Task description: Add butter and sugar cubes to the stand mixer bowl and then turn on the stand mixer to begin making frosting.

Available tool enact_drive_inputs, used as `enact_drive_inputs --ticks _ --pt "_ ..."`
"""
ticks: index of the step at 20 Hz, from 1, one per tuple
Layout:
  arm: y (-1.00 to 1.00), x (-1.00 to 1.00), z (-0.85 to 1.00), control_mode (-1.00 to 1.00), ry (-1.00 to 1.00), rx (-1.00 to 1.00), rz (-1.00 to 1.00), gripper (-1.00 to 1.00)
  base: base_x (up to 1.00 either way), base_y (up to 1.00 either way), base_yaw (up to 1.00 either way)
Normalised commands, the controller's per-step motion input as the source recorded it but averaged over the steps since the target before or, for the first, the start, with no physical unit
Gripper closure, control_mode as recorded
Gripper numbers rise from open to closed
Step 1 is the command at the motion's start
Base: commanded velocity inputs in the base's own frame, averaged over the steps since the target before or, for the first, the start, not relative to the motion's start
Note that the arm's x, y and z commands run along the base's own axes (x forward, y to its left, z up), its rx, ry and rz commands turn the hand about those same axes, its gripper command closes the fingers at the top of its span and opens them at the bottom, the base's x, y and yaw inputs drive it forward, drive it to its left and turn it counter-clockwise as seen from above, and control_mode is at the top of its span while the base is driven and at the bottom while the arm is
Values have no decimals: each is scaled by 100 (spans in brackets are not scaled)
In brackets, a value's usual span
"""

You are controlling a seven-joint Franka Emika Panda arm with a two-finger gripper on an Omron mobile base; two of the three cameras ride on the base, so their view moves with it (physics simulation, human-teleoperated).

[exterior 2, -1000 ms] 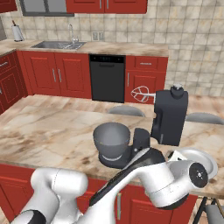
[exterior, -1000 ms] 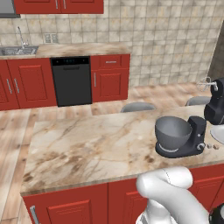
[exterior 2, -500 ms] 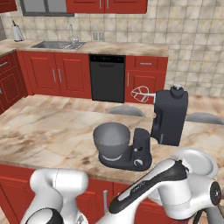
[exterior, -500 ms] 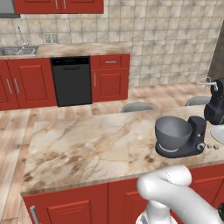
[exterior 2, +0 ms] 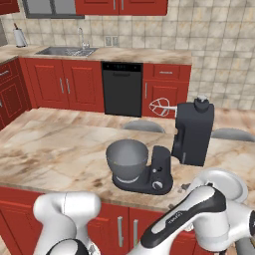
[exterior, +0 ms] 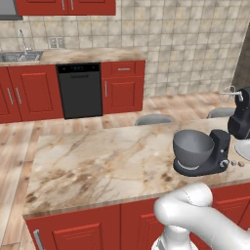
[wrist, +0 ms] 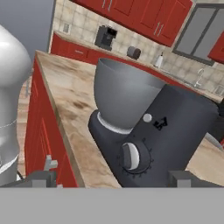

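Stand mixer (exterior 2: 164, 159) sits near the right end of the marble counter (exterior: 107, 161), head tilted back, with the stand mixer bowl (exterior: 193, 149) seated on its base. Two sugar cubes (exterior: 237, 163) lie just right of it. The arm's elbow is folded low below the counter edge. The gripper (wrist: 116, 175) faces the silver knob (wrist: 130, 156) up close, fingertips apart, apparently holding nothing.

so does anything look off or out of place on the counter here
Nothing is spilled or broken. The stand mixer has its head tilted far back, whisk sticking out in mid-air away from the bowl. Two sugar cubes lie loose on the counter beside its base.
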Motion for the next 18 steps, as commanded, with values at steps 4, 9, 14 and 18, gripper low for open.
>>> enact_drive_inputs --ticks 4,9,14,18 --pt "0 27 -1 -100 5 1 4 -100 0 0 0" --pt "0 18 -9 -100 6 0 7 -100 0 0 0" --pt "0 9 -14 -100 8 0 6 -100 0 0 0" --pt "0 8 -12 -100 5 0 5 -100 0 0 0"
